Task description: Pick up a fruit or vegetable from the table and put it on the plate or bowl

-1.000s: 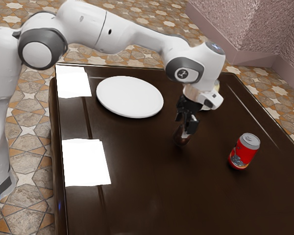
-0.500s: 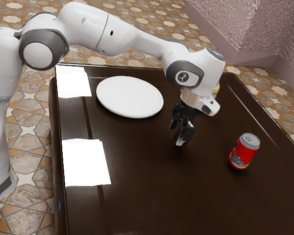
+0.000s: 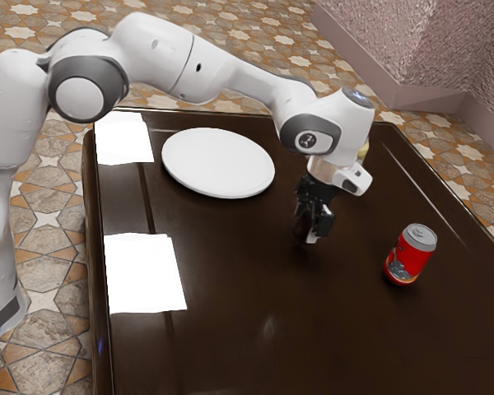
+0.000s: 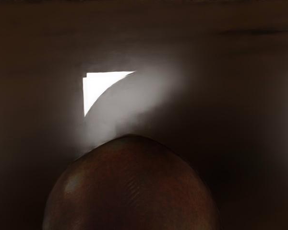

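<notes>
Swung back upright, fingers (image 3: 319, 220) clasp a smooth, rounded, reddish-brown fruit (image 4: 129, 187).

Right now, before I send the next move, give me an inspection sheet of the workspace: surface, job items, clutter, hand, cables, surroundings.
Surface: dark glossy table with two bright white glare patches.
Job's things: white plate, nothing on it; brown rounded produce right under the hand, apart from the plate.
Clutter: red soda can standing to the exterior view's right of the hand; yellowish bit behind the arm's wrist, too hidden to name.
Hand: hand low at the produce, between plate and can; grip unreadable.
Cables: nothing seen.
Surroundings: patterned tile floor, pink textured wall.
</notes>
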